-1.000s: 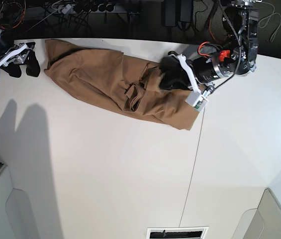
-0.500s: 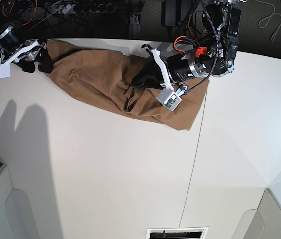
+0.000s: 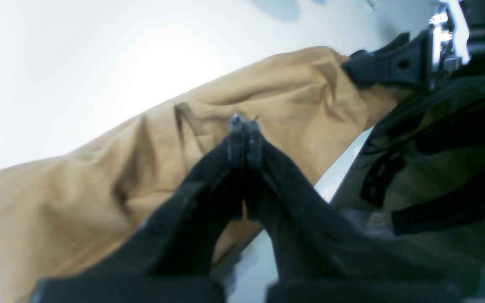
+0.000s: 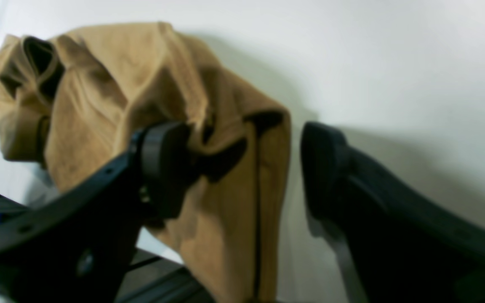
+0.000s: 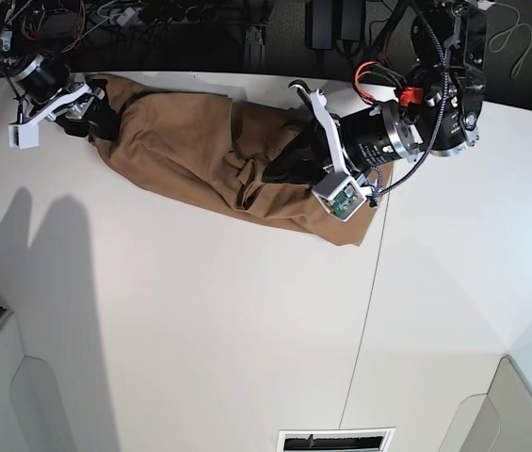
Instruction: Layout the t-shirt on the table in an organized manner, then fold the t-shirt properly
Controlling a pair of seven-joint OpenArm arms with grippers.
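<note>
Two arms on the t-shirt [image 5: 200, 151] in base view, I read it as a bunched diagonal strip along the far edge of the table [image 5: 200, 330], left of the dark seam [image 5: 364, 311]. Left gripper [image 5: 280, 169] sits over the shirt's middle; right gripper [image 5: 96, 118] is at the shirt's far-left end

Left wrist view: left gripper [image 3: 244, 126] has its jaws pressed fully together, tips above a wrinkled ridge of the t-shirt [image 3: 141, 168]; no cloth is pinched between them. Other arm's black finger [image 3: 387, 65] is over the shirt's far end

Right wrist view: right gripper [image 4: 246, 168] spread wide, holding nothing. One finger [image 4: 162, 164] is over the t-shirt [image 4: 120, 92], the other [image 4: 322, 164] is over bare table [image 4: 394, 63] just beside the shirt edge; hem lies between them
</note>
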